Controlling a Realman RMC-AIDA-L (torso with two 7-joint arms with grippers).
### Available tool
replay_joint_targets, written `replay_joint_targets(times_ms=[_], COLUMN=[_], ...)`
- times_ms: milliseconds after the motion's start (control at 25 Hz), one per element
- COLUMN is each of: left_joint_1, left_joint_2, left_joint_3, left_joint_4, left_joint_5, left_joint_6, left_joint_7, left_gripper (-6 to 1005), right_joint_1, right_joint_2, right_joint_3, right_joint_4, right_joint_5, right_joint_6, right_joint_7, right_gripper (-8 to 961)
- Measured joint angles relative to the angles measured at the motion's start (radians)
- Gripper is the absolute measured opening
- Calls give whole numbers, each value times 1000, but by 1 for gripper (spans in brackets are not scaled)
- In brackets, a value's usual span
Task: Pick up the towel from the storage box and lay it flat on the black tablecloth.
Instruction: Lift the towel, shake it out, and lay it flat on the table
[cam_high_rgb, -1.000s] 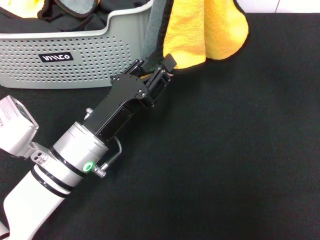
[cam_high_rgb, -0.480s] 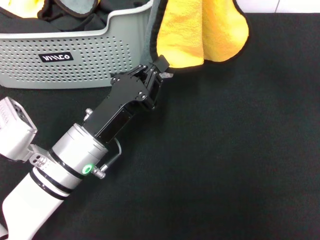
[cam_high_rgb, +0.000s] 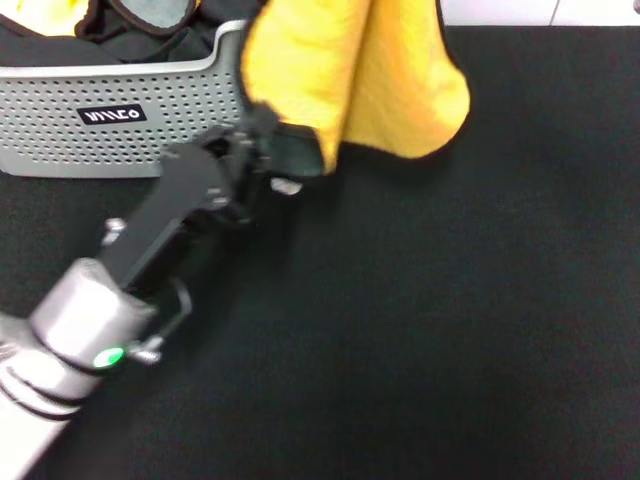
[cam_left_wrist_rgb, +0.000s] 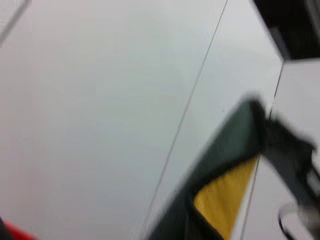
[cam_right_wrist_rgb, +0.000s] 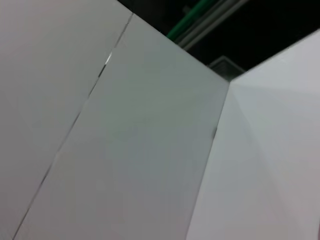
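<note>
2 hands at work: left hand (cam_high_rgb: 262, 160) closed on the lower grey-backed corner of the towel (cam_high_rgb: 350, 75), just in front of the storage box (cam_high_rgb: 120, 120). Towel hanging in folds from above the top of the head view, yellow face outward, draped past the box's right corner and clear of the black tablecloth (cam_high_rgb: 450, 320) below. Corner grip judged deliberate: holding 1 edge lets the cloth fall open for spreading, though the folds suggest a further pull sideways before laying flat. More yellow and grey cloth left inside the box. Head view alone giving the arm, box and tablecloth together; left wrist view adding a close strip of the towel (cam_left_wrist_rgb: 225, 195), grey edge over yellow, against a pale wall. Right wrist view showing wall panels only; right hand seen at the right of the left wrist view, holding the towel's upper end.
</note>
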Motion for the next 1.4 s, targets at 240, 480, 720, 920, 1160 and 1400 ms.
replay_joint_targets(times_ms=[240, 480, 720, 920, 1160, 1400], left_joint_1=[5, 4, 47, 124, 236, 330], left_joint_2=[48, 140, 232, 278, 338, 325], left_joint_3=[-22, -20, -26, -28, -46, -192], left_joint_4=[-167, -105, 3, 91, 269, 319], left_joint_5=[13, 112, 270, 373, 525, 686], left_joint_6=[292, 352, 355, 361, 364, 358], left_joint_7=[-122, -152, -140, -79, 28, 3], left_gripper=[20, 20, 20, 20, 21, 21], right_joint_1=[-130, -309, -538, -693, -751, -747], right_joint_2=[-24, -33, -19, 5, 12, 5], right_joint_3=[49, 68, 69, 120, 218, 269], right_joint_4=[165, 459, 725, 810, 800, 600], right_joint_5=[-176, -359, -435, -431, -357, -321], right_joint_6=[-23, -11, 71, 256, 528, 620], right_joint_7=[296, 517, 614, 643, 691, 665], right_gripper=[0, 0, 0, 0, 0, 0])
